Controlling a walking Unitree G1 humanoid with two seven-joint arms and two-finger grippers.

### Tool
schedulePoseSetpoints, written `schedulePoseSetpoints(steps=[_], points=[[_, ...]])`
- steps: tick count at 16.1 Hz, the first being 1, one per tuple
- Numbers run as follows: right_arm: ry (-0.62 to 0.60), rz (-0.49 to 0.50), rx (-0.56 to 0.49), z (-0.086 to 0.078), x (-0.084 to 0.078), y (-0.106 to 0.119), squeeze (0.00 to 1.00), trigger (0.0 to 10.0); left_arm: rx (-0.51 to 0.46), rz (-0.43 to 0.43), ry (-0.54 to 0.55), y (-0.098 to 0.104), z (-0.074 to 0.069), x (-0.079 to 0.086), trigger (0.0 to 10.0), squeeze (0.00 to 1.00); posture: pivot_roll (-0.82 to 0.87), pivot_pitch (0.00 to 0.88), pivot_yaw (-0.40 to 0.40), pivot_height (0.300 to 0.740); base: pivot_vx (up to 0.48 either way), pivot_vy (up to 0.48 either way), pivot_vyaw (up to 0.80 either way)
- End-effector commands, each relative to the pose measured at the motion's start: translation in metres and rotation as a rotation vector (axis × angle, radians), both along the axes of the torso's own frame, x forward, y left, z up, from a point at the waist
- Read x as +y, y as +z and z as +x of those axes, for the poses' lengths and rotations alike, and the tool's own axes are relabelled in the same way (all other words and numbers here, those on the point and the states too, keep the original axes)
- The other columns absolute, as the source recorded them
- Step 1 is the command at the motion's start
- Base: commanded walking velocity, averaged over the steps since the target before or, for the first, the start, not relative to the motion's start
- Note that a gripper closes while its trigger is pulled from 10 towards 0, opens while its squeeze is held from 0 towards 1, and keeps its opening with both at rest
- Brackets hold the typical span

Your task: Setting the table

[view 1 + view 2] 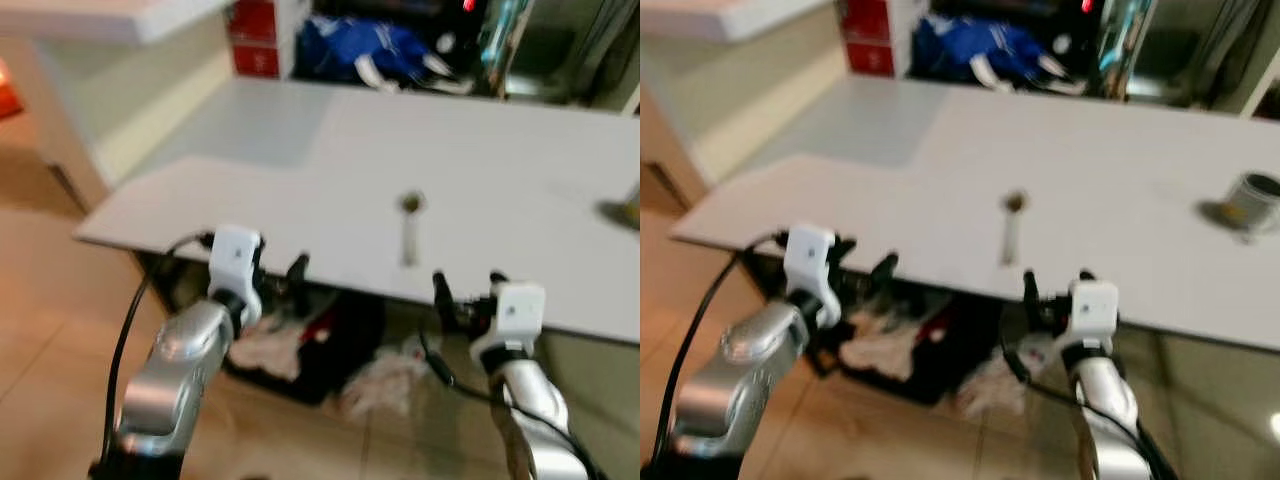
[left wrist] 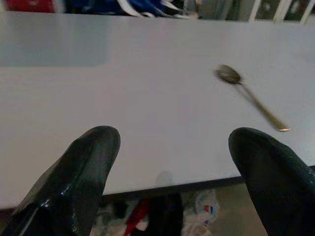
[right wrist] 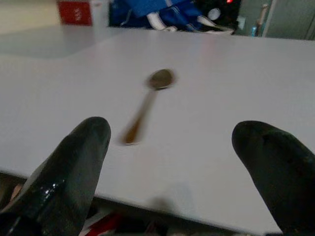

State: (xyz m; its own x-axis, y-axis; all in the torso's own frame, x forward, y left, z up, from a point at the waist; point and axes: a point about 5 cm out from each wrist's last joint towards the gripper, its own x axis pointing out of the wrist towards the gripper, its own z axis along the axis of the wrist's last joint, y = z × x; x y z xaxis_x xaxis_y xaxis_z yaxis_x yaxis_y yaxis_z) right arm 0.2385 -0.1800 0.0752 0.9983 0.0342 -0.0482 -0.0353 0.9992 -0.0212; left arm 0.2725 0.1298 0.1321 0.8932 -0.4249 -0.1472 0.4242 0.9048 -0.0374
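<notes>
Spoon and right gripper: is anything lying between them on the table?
No. In the right wrist view, only bare white table lies between the open right gripper and the spoon.

Head stereo pair looking down at table edge, wrist cameras low along fingers, all sharing spoon.

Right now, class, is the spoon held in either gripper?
No: the spoon lies on the table, beyond both open, empty grippers.
</notes>
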Motion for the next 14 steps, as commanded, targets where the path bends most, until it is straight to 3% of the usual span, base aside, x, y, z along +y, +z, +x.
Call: schedulePoseSetpoints(steps=[1, 4, 10, 11, 14], points=[[0.004, 0.007, -0.025, 0.002, 0.003, 0.006, 0.00, 10.0, 0.014, 0.025, 0.028, -0.005, 0.001, 0.010, 10.0, 0.00, -0.06, 0.000, 0.006, 0.740, 0.000, 0.480, 0.00], [-0.020, 0.005, -0.016, 0.000, 0.001, 0.005, 0.00, 10.0, 0.013, 0.029, 0.020, -0.006, 0.005, 0.011, 10.0, 0.00, -0.07, 0.000, 0.013, 0.740, 0.000, 0.480, -0.78], [-0.013, 0.009, -0.035, -0.001, 0.004, 0.007, 0.00, 10.0, -0.009, 0.014, 0.034, -0.004, 0.007, 0.014, 10.0, 0.00, -0.06, 0.000, 0.010, 0.740, 0.000, 0.480, 0.00], [-0.026, 0.021, -0.077, -0.002, 0.003, 0.013, 0.00, 10.0, -0.024, -0.024, 0.072, -0.003, 0.007, 0.019, 10.0, 0.00, -0.06, 0.000, 0.009, 0.740, 0.000, 0.480, 0.00], [-0.053, 0.023, -0.115, -0.008, -0.001, 0.020, 0.00, 10.0, -0.072, -0.006, 0.146, -0.004, 0.004, 0.032, 10.0, 0.00, -0.06, 0.000, 0.009, 0.740, 0.000, 0.480, 0.00]])
